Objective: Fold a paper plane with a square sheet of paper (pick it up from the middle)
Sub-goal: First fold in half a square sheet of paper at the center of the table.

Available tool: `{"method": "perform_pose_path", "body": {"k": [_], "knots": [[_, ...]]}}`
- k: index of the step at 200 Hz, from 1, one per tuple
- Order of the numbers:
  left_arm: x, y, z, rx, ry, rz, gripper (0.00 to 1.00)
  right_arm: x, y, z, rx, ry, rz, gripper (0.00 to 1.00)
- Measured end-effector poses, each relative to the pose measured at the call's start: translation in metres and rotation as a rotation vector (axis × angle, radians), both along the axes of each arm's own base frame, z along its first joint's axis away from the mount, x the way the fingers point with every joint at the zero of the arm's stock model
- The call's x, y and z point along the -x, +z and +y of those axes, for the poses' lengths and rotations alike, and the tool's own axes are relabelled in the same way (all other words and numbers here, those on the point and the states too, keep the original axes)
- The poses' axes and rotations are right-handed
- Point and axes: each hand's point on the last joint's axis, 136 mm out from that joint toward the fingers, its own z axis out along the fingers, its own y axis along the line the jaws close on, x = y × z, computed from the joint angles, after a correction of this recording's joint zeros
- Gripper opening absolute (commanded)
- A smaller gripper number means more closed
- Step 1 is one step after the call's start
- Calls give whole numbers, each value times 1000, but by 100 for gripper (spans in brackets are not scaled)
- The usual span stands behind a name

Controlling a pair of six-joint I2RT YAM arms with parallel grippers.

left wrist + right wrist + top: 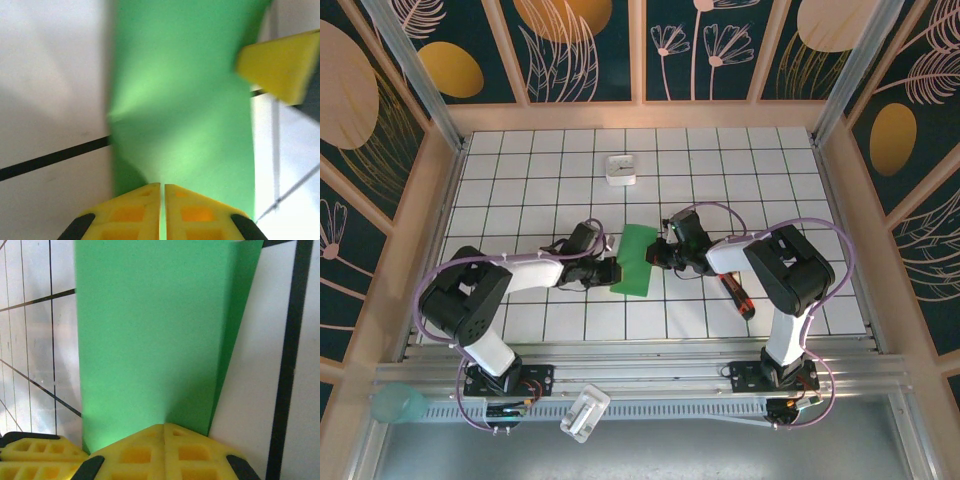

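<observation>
One bright green sheet of paper [638, 260], a smooth doubled rectangle.

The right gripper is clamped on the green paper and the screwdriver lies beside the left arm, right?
No: the screwdriver lies beside the right arm, as the top external view shows. The right gripper is clamped on the green paper.
</observation>
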Motion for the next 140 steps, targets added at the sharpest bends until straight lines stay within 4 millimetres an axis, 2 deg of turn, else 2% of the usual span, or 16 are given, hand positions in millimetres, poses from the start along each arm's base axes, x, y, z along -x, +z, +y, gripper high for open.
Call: {"method": "perform_pose_path", "body": {"k": [39,62,87,106,130,140], "knots": [[11,11,9,3,-7,-22,15,0,0,0,2,3,-3,0],[15,25,-2,72,-37,-31,17,0,0,0,2,5,-5,0],[20,28,-11,111,-67,-19,17,0,0,0,3,5,-5,0],[22,20,-10,90,-67,-7,15,0,0,0,3,5,-5,0],[25,0,3,7,-46,24,13,0,0,0,4,8,-8,0],[24,-1,4,-1,-46,14,13,0,0,0,5,10,-10,0]]}}
